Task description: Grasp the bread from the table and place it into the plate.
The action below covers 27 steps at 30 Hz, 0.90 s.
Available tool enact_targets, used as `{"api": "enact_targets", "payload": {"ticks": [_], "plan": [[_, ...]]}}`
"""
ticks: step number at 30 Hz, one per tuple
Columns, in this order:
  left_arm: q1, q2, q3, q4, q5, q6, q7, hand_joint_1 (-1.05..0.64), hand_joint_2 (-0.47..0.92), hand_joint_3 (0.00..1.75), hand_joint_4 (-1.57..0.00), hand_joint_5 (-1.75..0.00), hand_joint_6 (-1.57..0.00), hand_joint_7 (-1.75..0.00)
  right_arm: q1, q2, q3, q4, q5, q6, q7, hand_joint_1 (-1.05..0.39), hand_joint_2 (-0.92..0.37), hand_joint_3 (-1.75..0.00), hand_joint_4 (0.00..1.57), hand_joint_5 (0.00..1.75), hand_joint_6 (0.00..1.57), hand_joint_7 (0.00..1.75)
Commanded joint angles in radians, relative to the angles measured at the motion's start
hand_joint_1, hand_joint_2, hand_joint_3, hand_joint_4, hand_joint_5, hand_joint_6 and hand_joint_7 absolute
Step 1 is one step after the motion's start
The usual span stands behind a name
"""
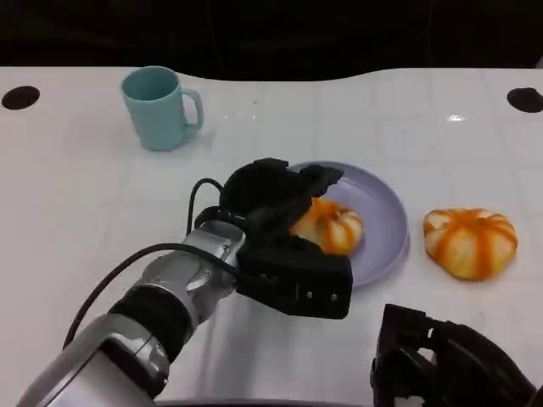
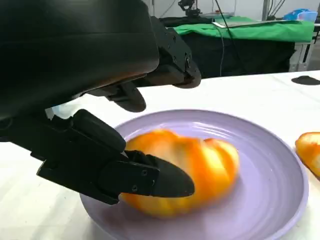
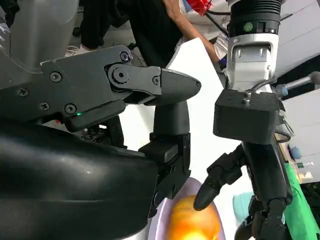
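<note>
Currently our left hand [image 1: 284, 233] is open around the bread [image 2: 185, 170] on the plate [image 1: 386, 208], right hand [image 1: 445, 360] state unclear; a careless move could roll it off the rim.

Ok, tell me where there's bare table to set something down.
Bare table lies left of the left hand, below the cup. More lies beyond the plate, toward the far edge. It is crowded around the plate: one bread on it, another bread just right, right hand below.
</note>
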<state>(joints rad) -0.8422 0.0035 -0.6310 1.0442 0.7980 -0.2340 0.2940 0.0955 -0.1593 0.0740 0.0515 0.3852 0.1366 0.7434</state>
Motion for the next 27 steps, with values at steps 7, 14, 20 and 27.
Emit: {"api": "enact_targets", "payload": {"ticks": [7,14,20,27], "plan": [[0.067,0.079,0.023,-0.143,-0.038,-0.03,-0.034,-0.91,0.92,0.49,-0.28,-0.36,-0.22,0.0,0.0,-0.012,-0.012,0.0,0.0,-0.016,0.0,-0.52,-0.92,-0.47,0.6,1.75,0.38,1.75],[0.184,0.133,0.112,-0.294,-0.152,-0.141,-0.062,-0.84,0.92,0.42,-0.39,-0.45,-0.32,-0.05,-0.002,-0.013,-0.014,0.004,0.004,-0.016,0.004,-0.52,-0.92,-0.48,0.61,1.75,0.38,1.74],[0.323,0.144,0.224,-0.382,-0.336,-0.294,-0.111,-0.77,0.92,0.35,-0.58,-0.59,-0.57,-0.15,0.003,-0.011,-0.013,-0.004,0.008,-0.01,0.001,-0.52,-0.92,-0.47,0.6,1.75,0.38,1.74],[0.489,0.138,0.324,-0.453,-0.593,-0.468,-0.278,-0.68,0.92,0.34,-0.64,-1.6,-0.63,-0.96,0.004,-0.01,-0.015,-0.001,0.018,-0.002,0.003,-0.51,-0.92,-0.47,0.6,1.75,0.39,1.71]]}}
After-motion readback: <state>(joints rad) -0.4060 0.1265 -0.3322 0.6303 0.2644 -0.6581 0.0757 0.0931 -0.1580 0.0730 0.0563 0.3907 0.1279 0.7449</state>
